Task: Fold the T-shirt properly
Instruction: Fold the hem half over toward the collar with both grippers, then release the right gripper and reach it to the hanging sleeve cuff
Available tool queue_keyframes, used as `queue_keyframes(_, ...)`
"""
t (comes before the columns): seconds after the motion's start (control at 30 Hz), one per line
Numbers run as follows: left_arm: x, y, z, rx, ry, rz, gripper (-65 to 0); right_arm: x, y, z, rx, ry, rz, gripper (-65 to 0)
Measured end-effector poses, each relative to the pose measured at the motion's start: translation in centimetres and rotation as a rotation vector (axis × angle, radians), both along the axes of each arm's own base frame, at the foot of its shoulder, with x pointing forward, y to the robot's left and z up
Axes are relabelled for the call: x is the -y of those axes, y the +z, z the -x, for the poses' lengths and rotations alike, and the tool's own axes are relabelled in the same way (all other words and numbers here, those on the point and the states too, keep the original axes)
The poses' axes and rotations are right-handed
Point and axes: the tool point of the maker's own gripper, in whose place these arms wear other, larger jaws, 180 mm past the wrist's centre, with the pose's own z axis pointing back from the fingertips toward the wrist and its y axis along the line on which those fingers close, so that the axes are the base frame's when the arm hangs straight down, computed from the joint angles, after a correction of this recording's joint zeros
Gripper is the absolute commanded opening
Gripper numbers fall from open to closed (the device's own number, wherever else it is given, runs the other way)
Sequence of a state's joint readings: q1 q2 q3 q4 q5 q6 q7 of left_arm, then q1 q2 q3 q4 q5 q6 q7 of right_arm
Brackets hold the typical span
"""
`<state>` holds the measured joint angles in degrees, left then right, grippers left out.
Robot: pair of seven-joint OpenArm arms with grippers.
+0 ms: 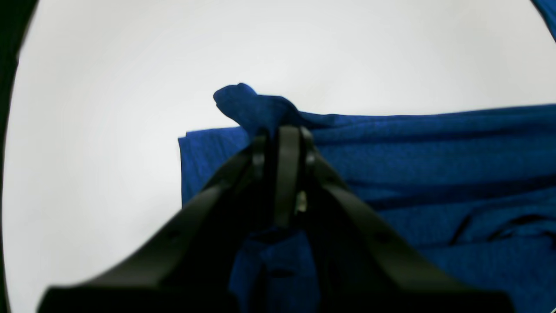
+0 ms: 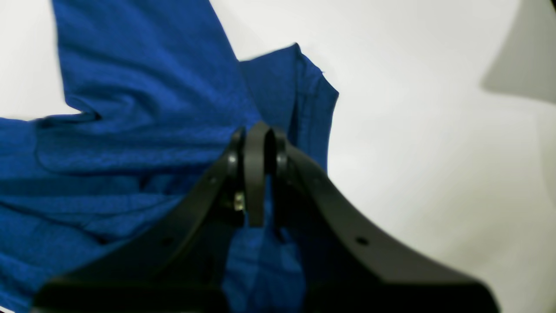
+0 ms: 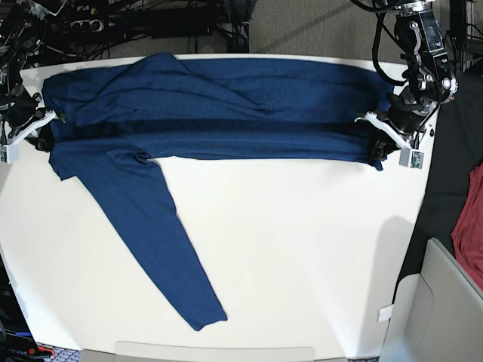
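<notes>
The dark blue T-shirt (image 3: 226,105) lies stretched across the far half of the white table (image 3: 302,249), folded lengthwise, with one long sleeve (image 3: 162,249) trailing toward the near edge. My left gripper (image 1: 282,130) is shut on a bunched edge of the T-shirt (image 1: 412,165); in the base view that left gripper (image 3: 377,147) is at the cloth's right end. My right gripper (image 2: 257,130) is shut on the T-shirt (image 2: 139,100) near a hemmed corner, and it shows as the right gripper (image 3: 45,132) at the cloth's left end.
A red cloth (image 3: 469,219) lies beyond the table's right edge, above a grey bin (image 3: 441,317). Cables and equipment (image 3: 136,23) lie behind the far table edge.
</notes>
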<state>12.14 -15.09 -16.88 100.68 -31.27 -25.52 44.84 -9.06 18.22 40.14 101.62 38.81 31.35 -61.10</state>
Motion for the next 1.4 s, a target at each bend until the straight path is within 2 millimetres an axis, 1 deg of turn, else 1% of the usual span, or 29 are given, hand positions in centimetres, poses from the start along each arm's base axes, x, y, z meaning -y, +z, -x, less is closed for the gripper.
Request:
queue_keyframes(0.2, 0.4, 0.1, 1.6, -0.012, -0.019, -0.021, -63.2, 0.1, -0.2, 1.2, -0.016, -0.001, 0.001, -64.4)
queue_keyframes(0.27, 0.6, 0.5, 2.0, -0.006, -0.027, -0.029, -63.2, 0.0, -0.2, 1.4, -0.02, 0.003, 0.01, -64.4)
queue_keyframes(0.37, 0.5, 0.3, 2.1, -0.011, -0.028, -0.03, -63.2, -0.4, 0.2, 2.0, -0.03, 0.02, 0.033, -64.4)
queue_keyframes(0.43, 0.3, -0.4, 2.5, -0.047, -0.026, -0.03, -63.2, -0.6, 0.3, 2.2, -0.03, 0.028, 0.039, -64.4)
queue_keyframes(0.57, -0.1, -2.8, 4.0, -0.17, -0.023, -0.03, -63.2, -0.6, -0.2, 3.0, -0.057, 0.03, 0.041, -64.4)
queue_keyframes(0.63, -0.1, -3.2, 4.0, -0.185, -0.021, -0.028, -63.2, -0.6, -0.4, 3.3, -0.066, 0.03, 0.043, -64.2)
queue_keyframes(0.73, -0.4, -3.8, 3.5, -0.198, -0.008, -0.01, -62.6, -0.5, -0.5, 3.5, -0.075, 0.031, 0.047, -64.2)
queue_keyframes(0.77, -0.5, -4.1, 3.6, -0.206, -0.004, -0.005, -61.4, -0.5, -0.5, 3.5, -0.075, 0.03, 0.047, -64.1)
queue_keyframes(0.87, -0.9, -5.0, 4.3, -0.243, 0.0, -0.01, -54.7, -0.1, -0.5, 3.6, -0.078, 0.019, 0.057, -63.9)
queue_keyframes(0.93, -1.1, -4.7, 4.1, -0.236, -0.002, -0.02, -47.9, 1.6, -0.2, 4.1, -0.082, -0.035, 0.101, -63.7)
queue_keyframes(0.97, -1.1, -4.6, 3.9, -0.233, -0.002, -0.021, -44.5, 2.5, -0.1, 4.4, -0.093, -0.065, 0.123, -62.5)
queue_keyframes(1.0, -1.2, -4.6, 4.1, -0.251, -0.007, -0.028, -41.9, 2.9, -0.1, 4.5, -0.098, -0.076, 0.131, -60.8)
queue_keyframes(1.07, -1.3, -4.8, 4.6, -0.289, -0.019, -0.043, -37.8, 3.1, 0.3, 3.9, -0.077, -0.105, 0.113, -54.7)
queue_keyframes(1.17, -1.6, -4.2, 4.5, -0.281, -0.026, -0.067, -37.5, 4.2, 1.7, 2.9, -0.011, -0.235, 0.055, -42.7)
queue_keyframes(1.2, -1.5, -3.9, 4.4, -0.273, -0.029, -0.07, -37.5, 4.7, 1.9, 2.9, -0.006, -0.275, 0.046, -38.3)
queue_keyframes(1.27, -1.3, -3.6, 4.2, -0.263, -0.032, -0.07, -37.4, 5.0, 2.2, 2.4, 0.011, -0.313, 0.019, -31.4)
queue_keyframes(1.33, -1.2, -3.4, 4.0, -0.254, -0.034, -0.068, -37.3, 4.7, 2.9, 0.8, 0.062, -0.329, -0.023, -27.1)
queue_keyframes(1.37, -1.2, -3.4, 4.0, -0.254, -0.034, -0.07, -37.3, 4.4, 3.2, -0.5, 0.1, -0.331, -0.056, -25.8)
queue_keyframes(1.4, -1.2, -3.4, 4.0, -0.254, -0.033, -0.071, -37.3, 3.7, 2.8, -1.8, 0.104, -0.318, -0.089, -25.3)
